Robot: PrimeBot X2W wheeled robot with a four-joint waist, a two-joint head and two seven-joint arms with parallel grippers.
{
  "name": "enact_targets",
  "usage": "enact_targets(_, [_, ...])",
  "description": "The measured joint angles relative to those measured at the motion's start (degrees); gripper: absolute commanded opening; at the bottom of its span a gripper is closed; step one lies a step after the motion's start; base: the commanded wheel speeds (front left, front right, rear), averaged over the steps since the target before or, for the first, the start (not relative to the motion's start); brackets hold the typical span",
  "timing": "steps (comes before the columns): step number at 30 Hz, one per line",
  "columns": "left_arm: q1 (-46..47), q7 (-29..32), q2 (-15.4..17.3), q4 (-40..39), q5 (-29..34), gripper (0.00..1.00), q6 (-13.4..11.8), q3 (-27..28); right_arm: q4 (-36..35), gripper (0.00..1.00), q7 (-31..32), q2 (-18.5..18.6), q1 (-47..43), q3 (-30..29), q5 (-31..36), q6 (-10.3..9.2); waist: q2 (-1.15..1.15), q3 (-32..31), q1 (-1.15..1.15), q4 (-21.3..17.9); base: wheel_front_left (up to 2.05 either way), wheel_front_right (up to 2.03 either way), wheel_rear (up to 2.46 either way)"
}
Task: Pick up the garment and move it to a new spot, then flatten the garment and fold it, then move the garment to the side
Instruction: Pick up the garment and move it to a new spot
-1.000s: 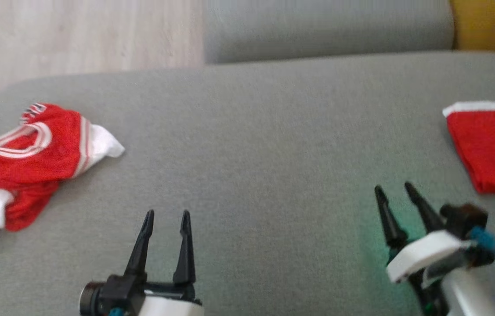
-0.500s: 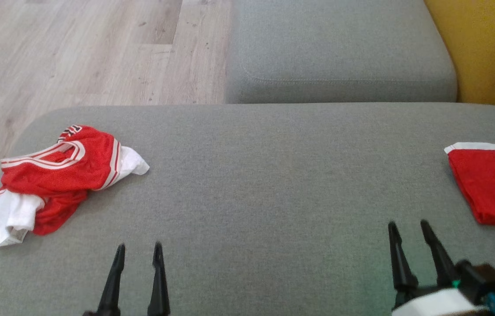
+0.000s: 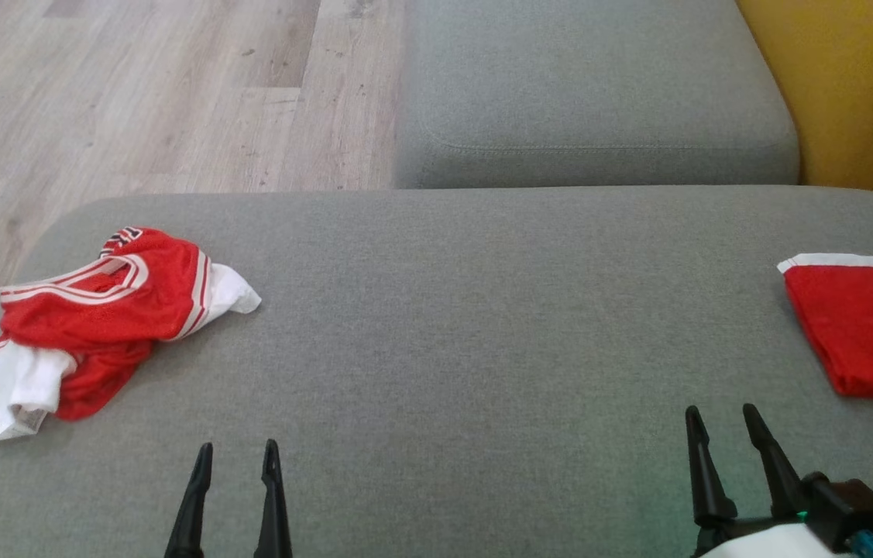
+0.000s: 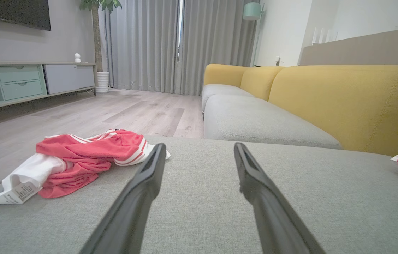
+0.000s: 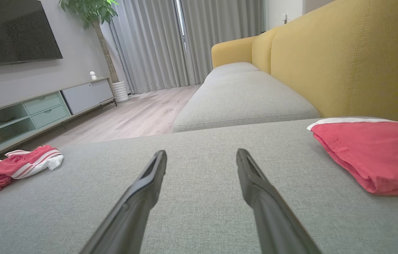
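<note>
Red-white garment (image 3: 87, 310) crumpled on cushion (image 3: 482, 325) — ahead-left of left gripper (image 3: 238, 449), well apart; right gripper (image 3: 720, 412) farther off — both released, nothing held

tag (image 4: 18, 192): white, at the white end of the garment (image 4: 89, 155), lower left of the left wrist view; it carries several rows of small dark print, too small to read.
tag (image 3: 22, 422), head view: lower left of the frame; faint grey print, not legible.
band (image 3: 120, 235): top of the garment heap, upper left part of the head view; dark marks on white that may be letters or stripes, cannot tell which.
readable text: none can be made out.
</note>
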State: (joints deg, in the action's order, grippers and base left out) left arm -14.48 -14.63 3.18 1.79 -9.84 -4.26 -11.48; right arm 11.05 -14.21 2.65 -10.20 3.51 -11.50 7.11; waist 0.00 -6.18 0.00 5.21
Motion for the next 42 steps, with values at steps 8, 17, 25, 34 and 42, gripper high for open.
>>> enact_targets(8, [0.01,0.0,-0.01,0.16,1.15,1.0,-0.35,-0.02,0.03,1.0,-0.01,-0.02,-0.01,0.32,0.0,0.0,0.0,-0.04,0.0,-0.01,0.0,0.0,0.0])
enact_targets(17, [0.11,0.0,-0.01,0.33,1.35,1.0,-0.36,-0.04,0.29,1.0,-0.01,-0.04,-0.04,0.71,-0.01,0.0,0.0,-0.29,0.0,0.96,0.0,0.0,0.0])
enact_targets(25, [0.93,0.0,-0.01,0.79,2.85,1.0,-0.47,-0.01,0.66,1.0,0.0,-0.07,-0.14,1.7,-0.19,0.0,0.0,-0.02,0.0,5.66,0.0,0.0,0.0])
enact_targets(34, [1.29,0.0,-0.01,-0.68,3.92,1.0,-0.36,2.93,0.65,1.0,0.0,-0.11,-0.01,4.24,-2.07,0.0,0.0,0.77,0.0,17.75,0.0,0.0,0.0])
enact_targets(42, [1.19,0.0,-0.01,-4.95,-0.79,1.0,-3.2,5.77,2.97,1.0,0.0,-0.01,5.75,7.62,-1.44,0.0,0.0,5.36,0.02,23.71,0.0,0.0,0.0])
